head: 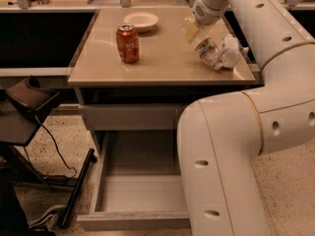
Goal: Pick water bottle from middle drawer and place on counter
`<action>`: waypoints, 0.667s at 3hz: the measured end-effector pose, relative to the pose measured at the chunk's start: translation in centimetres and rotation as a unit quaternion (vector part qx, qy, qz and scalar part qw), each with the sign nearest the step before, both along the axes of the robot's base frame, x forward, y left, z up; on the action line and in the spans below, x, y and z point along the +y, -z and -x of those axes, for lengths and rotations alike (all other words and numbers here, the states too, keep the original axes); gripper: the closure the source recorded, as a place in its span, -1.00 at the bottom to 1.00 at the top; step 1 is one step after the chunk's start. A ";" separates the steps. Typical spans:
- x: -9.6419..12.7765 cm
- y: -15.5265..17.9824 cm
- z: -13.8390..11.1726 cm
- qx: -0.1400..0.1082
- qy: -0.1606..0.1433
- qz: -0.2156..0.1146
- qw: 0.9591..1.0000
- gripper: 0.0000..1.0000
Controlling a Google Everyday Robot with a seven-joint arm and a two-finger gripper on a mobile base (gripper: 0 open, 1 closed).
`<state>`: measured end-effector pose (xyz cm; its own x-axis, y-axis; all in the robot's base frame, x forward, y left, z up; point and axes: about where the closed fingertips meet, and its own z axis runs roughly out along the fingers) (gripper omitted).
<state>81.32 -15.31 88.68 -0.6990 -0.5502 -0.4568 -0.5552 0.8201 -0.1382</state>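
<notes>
Robot arm (pixel 231 146): fills the right foreground.
Counter (pixel 162 58): open room at centre and along the near edge. A red can (pixel 127 43) and a white bowl (pixel 141 21) stand far left.
Middle drawer (pixel 142 193): pulled out, below.
Water bottle (pixel 205 45): over the counter's right side, near the right edge. Its long axis runs far-left to near-right.
Gripper (pixel 191 28): at the bottle's far-left end. Its hold cannot be told.

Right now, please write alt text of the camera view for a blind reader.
The robot's gripper meets the upper end of a tilted water bottle at the right edge of the counter. A red soda can and white bowl stand there; the middle drawer below is open.
</notes>
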 end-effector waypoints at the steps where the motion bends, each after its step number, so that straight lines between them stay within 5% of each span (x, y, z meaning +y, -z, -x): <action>1: 0.0 0.0 0.0 0.000 0.000 0.000 1.000 -0.77; 2: 0.0 0.0 0.0 0.000 0.000 0.000 1.000 -1.00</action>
